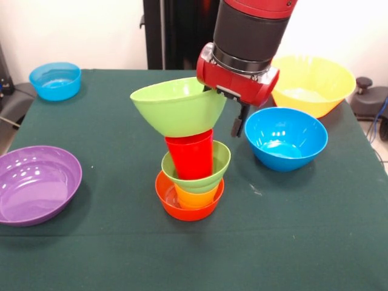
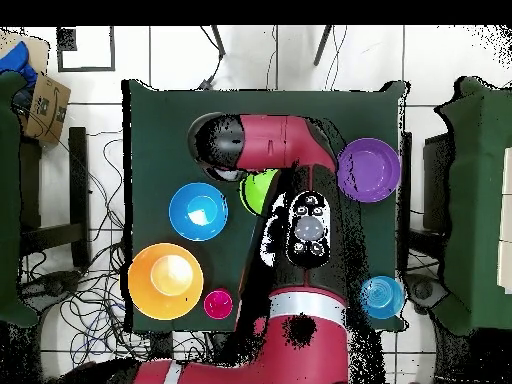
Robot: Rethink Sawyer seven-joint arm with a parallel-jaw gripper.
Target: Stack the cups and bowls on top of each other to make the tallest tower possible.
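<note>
The tower stands mid-table: a small orange bowl (image 1: 189, 206) at the bottom, then a yellow-orange cup (image 1: 195, 197), a small green bowl (image 1: 197, 171) and a red cup (image 1: 190, 156). A larger green bowl (image 1: 177, 106) sits tilted on the red cup, its right rim higher. My gripper (image 1: 233, 118) is at that raised rim, partly hidden behind the bowl. From overhead the arm covers the tower, and only part of the larger green bowl (image 2: 258, 190) shows. A pink cup (image 2: 218, 303) stands beside the yellow bowl (image 2: 165, 281).
A blue bowl (image 1: 285, 138) sits just right of the tower, with the large yellow bowl (image 1: 312, 83) behind it. A wide purple bowl (image 1: 36, 185) lies at the left edge. A small blue bowl (image 1: 54, 80) is at the far left corner.
</note>
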